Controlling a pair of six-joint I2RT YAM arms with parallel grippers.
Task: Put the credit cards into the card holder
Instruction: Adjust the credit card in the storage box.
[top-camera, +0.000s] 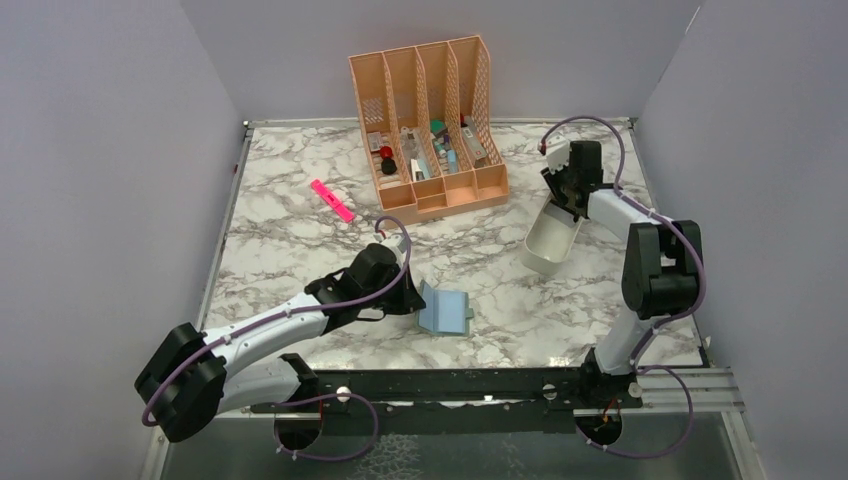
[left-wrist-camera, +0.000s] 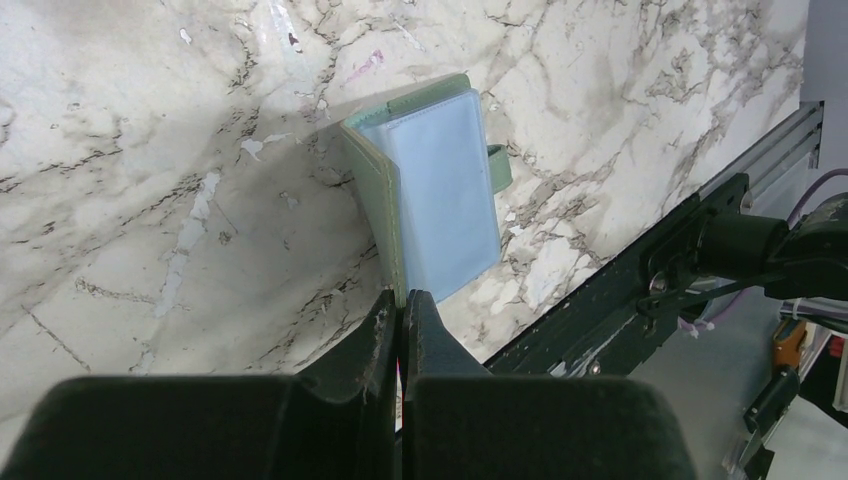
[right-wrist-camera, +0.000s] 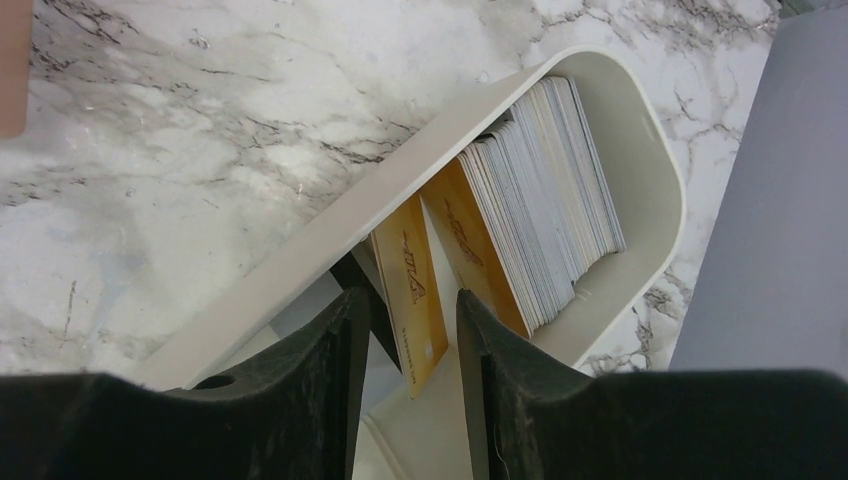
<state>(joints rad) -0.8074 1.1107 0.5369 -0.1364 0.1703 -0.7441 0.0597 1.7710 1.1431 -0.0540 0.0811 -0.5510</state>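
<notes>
Now, left gripper (left-wrist-camera: 402, 302) clamps the card holder (left-wrist-camera: 445, 190). Right gripper (right-wrist-camera: 410, 305) gapes around a gold card (right-wrist-camera: 417, 285), likely stiff and slick; pinch its faces

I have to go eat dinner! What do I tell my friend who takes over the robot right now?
The left hand is shut, its tips at the edge of the open holder; I can't tell if it pinches it.
The right hand is open, with a finger on either side of a gold card in the tray.
The other cards stand stacked in the tray.
Done: the holder is open; no card shows in it.
Left to do: grip the gold card, carry it to the holder, slide it in, then repeat.
</notes>
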